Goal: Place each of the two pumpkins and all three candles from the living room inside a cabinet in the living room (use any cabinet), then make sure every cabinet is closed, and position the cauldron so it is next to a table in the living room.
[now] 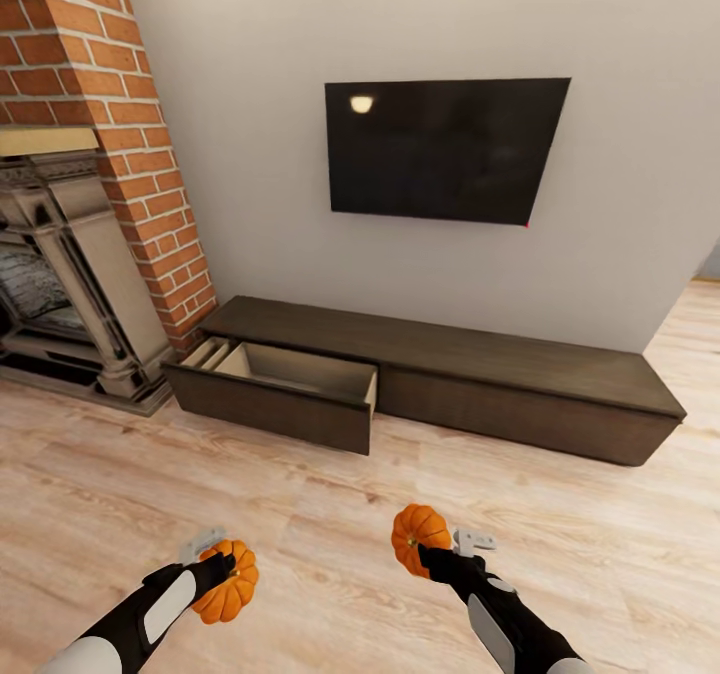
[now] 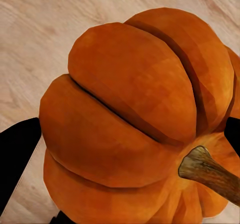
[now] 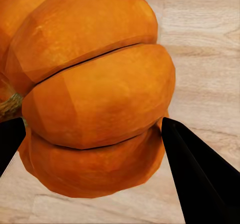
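Each gripper pinches a pumpkin: left gripper (image 1: 222, 566) with left pumpkin (image 1: 228, 582), right gripper (image 1: 425, 554) with right pumpkin (image 1: 419, 538), low in frame below the cabinet (image 1: 520, 369) and its open drawer (image 1: 285, 394).

You face a pale wall (image 1: 250, 154): dark TV (image 1: 445, 149) mounted, brick fireplace (image 1: 90, 184) left, light wood floor (image 1: 330, 544); a lamp glare, perhaps.

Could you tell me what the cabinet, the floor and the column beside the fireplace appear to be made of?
The cabinet looks like dark-brown wood with a matte finish; faint grain shows on its top, and its open drawer is lined in light beige. The floor reads as pale wood planks with visible grain. The column seems to be red brick with light mortar joints.
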Robot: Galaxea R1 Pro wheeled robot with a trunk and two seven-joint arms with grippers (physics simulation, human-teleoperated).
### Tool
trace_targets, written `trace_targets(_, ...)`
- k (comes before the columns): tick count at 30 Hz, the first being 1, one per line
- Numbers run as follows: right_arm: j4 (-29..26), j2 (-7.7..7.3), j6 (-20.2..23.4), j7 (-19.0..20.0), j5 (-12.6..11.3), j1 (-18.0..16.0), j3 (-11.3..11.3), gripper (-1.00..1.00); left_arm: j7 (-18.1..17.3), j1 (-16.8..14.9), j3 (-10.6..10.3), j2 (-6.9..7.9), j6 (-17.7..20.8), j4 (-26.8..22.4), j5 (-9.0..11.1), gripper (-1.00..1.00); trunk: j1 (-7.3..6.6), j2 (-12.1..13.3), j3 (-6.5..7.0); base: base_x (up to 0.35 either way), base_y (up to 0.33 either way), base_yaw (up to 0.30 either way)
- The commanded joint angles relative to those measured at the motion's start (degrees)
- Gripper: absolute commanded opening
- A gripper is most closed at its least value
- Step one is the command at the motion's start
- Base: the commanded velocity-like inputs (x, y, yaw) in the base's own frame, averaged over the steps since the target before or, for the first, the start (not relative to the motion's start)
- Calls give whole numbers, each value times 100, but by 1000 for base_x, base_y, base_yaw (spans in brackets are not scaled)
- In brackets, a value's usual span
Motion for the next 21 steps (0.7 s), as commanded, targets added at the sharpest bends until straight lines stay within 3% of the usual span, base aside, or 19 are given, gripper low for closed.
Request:
trace_targets(1,-12,-4,16,-15,-39,-4,22,-100,50,-3,-46,8,13,-17,48,-100,2,-3,-5,196,236,1)
trace_targets(8,-12,-3,22,-7,-47,-4,22,-100,50,-4,-45,8,13,-17,48,-100,2,-3,-5,142,252,0)
trace_targets(21,-12,-5,24,3,-48,-4,22,-100,50,-3,-50,8,13,-15,48,-100,2,-3,-5,249,200,0)
